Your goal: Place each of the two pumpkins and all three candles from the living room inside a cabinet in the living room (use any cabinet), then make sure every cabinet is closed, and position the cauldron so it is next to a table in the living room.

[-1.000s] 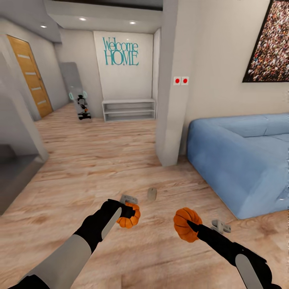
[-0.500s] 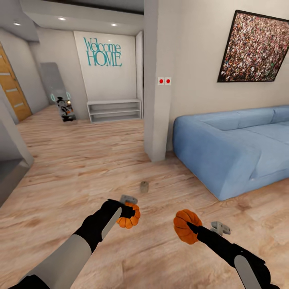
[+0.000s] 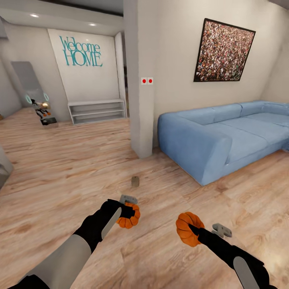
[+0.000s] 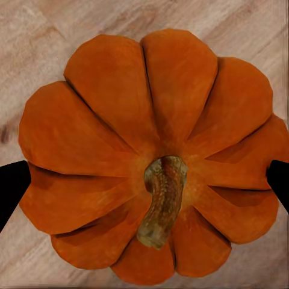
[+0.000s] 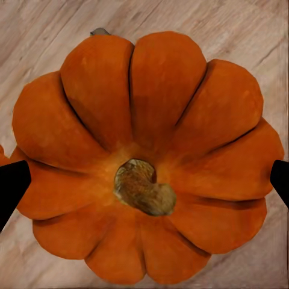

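I hold two ribbed orange pumpkins low over the wood floor. My left gripper (image 3: 127, 214) is shut on one pumpkin (image 3: 129, 216), whose curved stem faces the left wrist camera (image 4: 150, 156) between the black fingertips (image 4: 12, 186). My right gripper (image 3: 189, 229) is shut on the other pumpkin (image 3: 188, 228), seen stem-on in the right wrist view (image 5: 144, 156). One grey-beige candle (image 3: 135, 181) stands on the floor ahead of my left hand, near the pillar. The cabinet, cauldron and table are out of view.
A blue sofa (image 3: 224, 140) fills the right side against the wall. A white pillar (image 3: 138, 80) stands ahead at centre. Beyond it on the left are a white open shelf bench (image 3: 96, 110) and a leaning mirror (image 3: 34, 92).
The whole view has swung to the right, so the room slides left and more of the sofa shows. Both arms hold their pumpkins in the same pose.
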